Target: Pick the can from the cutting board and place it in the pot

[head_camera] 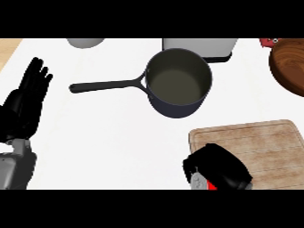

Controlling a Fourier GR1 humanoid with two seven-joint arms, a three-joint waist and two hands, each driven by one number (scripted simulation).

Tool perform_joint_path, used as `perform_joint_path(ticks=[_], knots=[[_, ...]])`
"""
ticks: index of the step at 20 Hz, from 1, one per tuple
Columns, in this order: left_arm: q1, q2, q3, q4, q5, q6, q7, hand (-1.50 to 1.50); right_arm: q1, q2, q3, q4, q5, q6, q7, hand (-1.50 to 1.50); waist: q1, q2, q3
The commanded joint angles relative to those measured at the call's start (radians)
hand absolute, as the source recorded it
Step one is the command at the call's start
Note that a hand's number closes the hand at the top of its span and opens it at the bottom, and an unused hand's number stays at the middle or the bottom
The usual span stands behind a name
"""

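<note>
Right hand [219, 168] at lower right curls round the can [203, 183] beside the board [263, 149]; pot [177, 82] centre top; left hand [28, 100] open, resting at left edge

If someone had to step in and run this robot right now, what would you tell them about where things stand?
Left hand: open, fingers up, resting at the view's left edge.
Right hand: curled round the red and silver can, at the lower left corner of the light wooden cutting board.
Dark grey pot with a long black handle: mid-counter, beyond the board, nothing in it.
Done: the can is grasped.
Left: carry it to the pot and release it inside.
</note>
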Motion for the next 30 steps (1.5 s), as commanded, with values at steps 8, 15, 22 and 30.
perform_joint_path(ticks=[8,15,22,30], knots=[[-0.008,-0.003,-0.008,0.006,0.004,-0.007,0.014,0.00,-0.072,0.199,0.245,-0.090,0.065,-0.380,0.473,1.50,-0.001,-0.016,0.009],[0.006,0.001,-0.003,0.012,0.003,-0.012,0.003,0.00,-0.196,0.201,0.360,-0.154,0.196,-0.688,0.791,1.50,0.001,-0.017,0.005],[-0.017,0.000,-0.012,0.007,-0.005,-0.007,0.022,0.00,-0.412,0.201,0.430,-0.097,0.325,-0.836,1.175,1.50,0.012,-0.007,0.005],[-0.049,-0.011,-0.016,0.037,-0.002,-0.017,0.003,0.00,-0.709,0.201,0.354,0.096,0.219,-0.896,1.378,1.50,0.039,0.012,0.006]])
